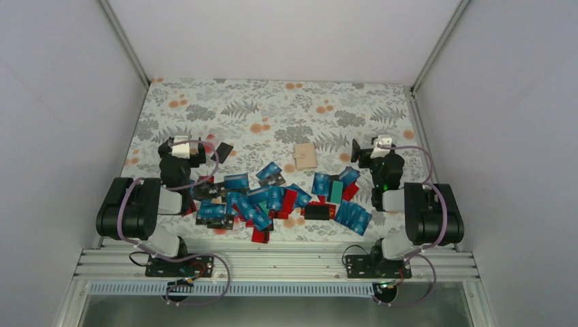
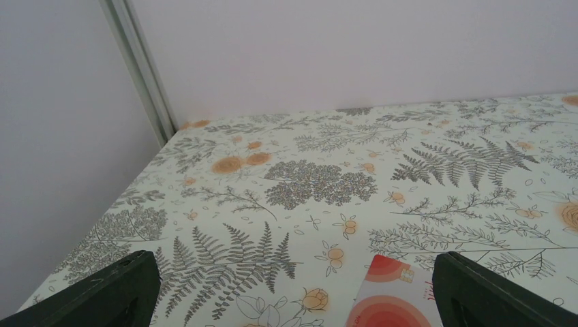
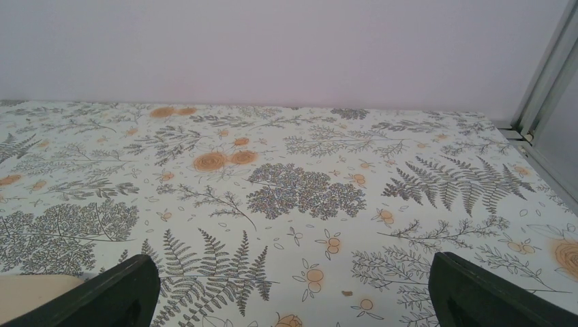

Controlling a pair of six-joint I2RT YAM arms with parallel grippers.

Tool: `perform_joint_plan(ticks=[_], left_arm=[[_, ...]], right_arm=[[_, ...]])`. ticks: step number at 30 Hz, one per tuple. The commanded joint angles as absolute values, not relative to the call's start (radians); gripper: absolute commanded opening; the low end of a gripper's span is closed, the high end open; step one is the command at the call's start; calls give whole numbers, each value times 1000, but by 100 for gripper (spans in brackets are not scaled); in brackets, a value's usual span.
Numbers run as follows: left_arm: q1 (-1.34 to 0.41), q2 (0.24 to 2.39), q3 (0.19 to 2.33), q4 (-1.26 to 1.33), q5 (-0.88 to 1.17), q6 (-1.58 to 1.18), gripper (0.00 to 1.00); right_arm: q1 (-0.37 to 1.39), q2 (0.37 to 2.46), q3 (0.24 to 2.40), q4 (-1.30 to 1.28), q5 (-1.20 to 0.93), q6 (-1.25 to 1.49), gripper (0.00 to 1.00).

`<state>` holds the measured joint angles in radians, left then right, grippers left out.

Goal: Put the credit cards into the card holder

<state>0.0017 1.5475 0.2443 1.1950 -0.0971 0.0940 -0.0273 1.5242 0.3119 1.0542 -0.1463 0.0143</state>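
Several credit cards (image 1: 272,197), mostly blue with some red, black and teal, lie heaped across the near middle of the table. The beige card holder (image 1: 305,156) lies flat just beyond the heap. Its corner shows at the lower left of the right wrist view (image 3: 34,291). My left gripper (image 1: 183,144) hovers open at the heap's left end, and a red-and-white card (image 2: 392,296) lies by its right finger. A black card (image 1: 223,151) sits right of it. My right gripper (image 1: 373,147) stands open to the right of the holder. Nothing lies between its fingers (image 3: 123,293).
A floral tablecloth (image 1: 272,109) covers the table, which is boxed in by white walls on three sides. Aluminium posts (image 1: 126,41) stand at the far corners. A metal rail (image 1: 272,262) at the near edge carries both arm bases.
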Motion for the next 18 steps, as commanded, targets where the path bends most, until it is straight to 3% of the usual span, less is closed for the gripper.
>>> perform_joint_plan(ticks=[1,18], left_arm=[[0,1552,241,1247,-89,94,100],[6,1546,238,1247,-76,92,100]], right_arm=[[-33,1519,327,1086,-145,1,100],[-38,1515,325,1085,-152,4,100]])
